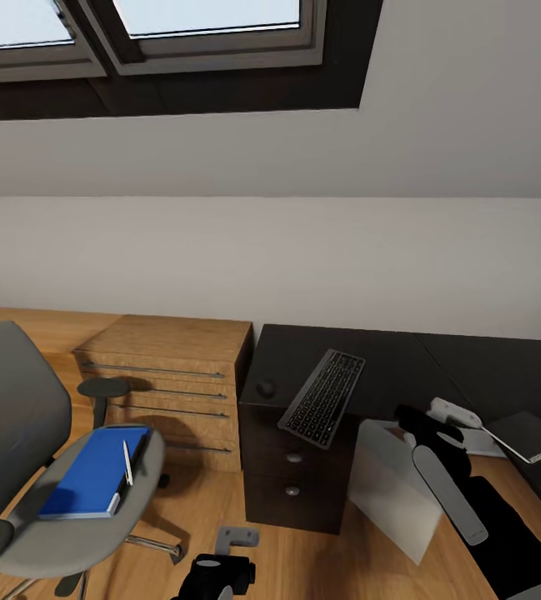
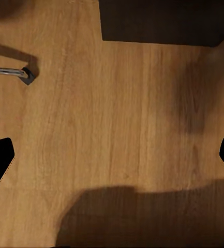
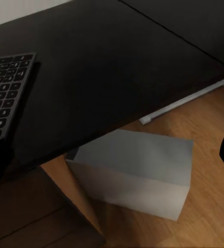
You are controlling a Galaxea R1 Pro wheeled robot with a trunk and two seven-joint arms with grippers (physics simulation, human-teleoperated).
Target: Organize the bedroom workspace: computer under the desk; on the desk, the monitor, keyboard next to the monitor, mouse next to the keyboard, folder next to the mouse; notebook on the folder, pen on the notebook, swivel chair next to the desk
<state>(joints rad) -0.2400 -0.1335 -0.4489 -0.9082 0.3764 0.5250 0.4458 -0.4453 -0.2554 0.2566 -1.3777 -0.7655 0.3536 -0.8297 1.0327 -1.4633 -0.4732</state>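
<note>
Partly obscured items first: the swivel chair point(image 1: 28, 467) is cut off at the left and lower edges of the head view, its base barely visible, and the computer point(image 1: 395, 487) stands upright on the floor by the desk point(image 1: 462, 367), its right side hidden behind the right arm. One blue folder point(image 1: 95, 471) lies on the chair seat with one white pen point(image 1: 127, 462) resting on top of it. One keyboard point(image 1: 323, 397) lies slanted on the black surface, its near end overhanging the dark cabinet below, and one small dark mouse point(image 1: 265, 387) sits just to its left. One grey notebook point(image 1: 530, 435) lies at the right of the desk, partly cropped by the frame edge. One wooden drawer chest point(image 1: 174, 383) stands between chair and cabinet. The left gripper point(image 2: 112, 160) hangs over bare wooden floor point(image 2: 112, 119), its finger tips far apart at the frame edges and nothing between them. The right gripper point(image 3: 112, 165) likewise stands spread wide and unloaded, above the computer and near the desk edge.
</note>
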